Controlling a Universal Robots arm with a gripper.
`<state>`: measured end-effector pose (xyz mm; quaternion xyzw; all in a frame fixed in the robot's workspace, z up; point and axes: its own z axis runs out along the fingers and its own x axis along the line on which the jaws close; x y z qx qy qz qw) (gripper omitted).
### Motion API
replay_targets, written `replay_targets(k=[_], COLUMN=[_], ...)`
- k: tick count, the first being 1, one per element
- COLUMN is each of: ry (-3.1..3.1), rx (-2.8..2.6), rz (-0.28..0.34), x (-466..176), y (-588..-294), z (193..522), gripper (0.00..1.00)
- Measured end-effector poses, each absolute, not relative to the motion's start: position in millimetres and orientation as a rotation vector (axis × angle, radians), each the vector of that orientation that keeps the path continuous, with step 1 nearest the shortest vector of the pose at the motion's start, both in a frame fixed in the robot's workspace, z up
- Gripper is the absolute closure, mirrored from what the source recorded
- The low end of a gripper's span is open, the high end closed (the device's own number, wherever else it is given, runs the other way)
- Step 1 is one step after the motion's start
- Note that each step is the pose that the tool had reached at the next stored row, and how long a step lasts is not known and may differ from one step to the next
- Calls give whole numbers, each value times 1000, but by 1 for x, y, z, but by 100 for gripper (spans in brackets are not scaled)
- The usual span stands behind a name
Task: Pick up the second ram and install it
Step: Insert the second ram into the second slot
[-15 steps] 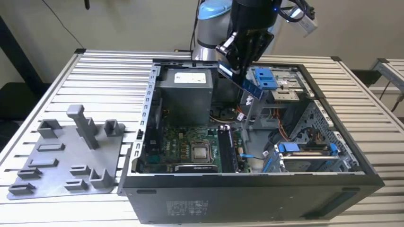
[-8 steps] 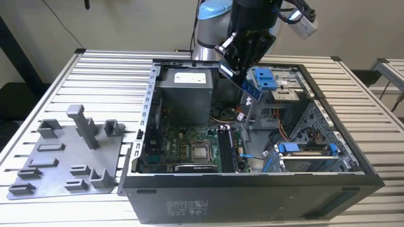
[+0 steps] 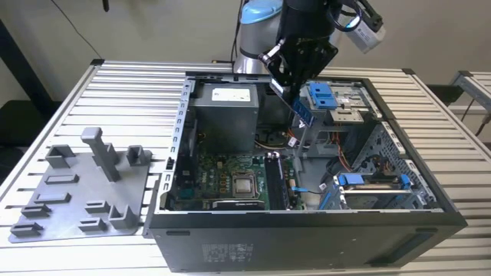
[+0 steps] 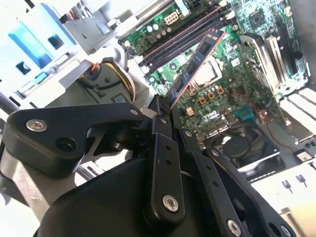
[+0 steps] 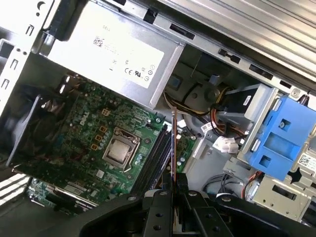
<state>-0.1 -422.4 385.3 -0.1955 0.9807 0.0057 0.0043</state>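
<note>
Gripper, jaws clamped on the memory stick, stick tilted, above the open computer case, over the motherboard

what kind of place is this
Probably a robotics lab bench for computer assembly: an open PC case on a slatted metal table, a grey holder plate beside it, and the gripper holding the second ram.

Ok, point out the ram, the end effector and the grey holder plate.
ram (image 4: 196, 61), second wrist view, middle of the board's chip face.
end effector (image 4: 167, 109), second wrist view, between the fingertips clamping the ram's end.
holder plate (image 3: 134, 187), exterior view, bare flat stretch near the case.
</note>
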Motion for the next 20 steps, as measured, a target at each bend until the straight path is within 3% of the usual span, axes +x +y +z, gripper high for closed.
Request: replay_targets(k=[20], ry=[3131], rx=[-49], rz=[15], x=[0], y=[-422], z=[378], gripper=[86])
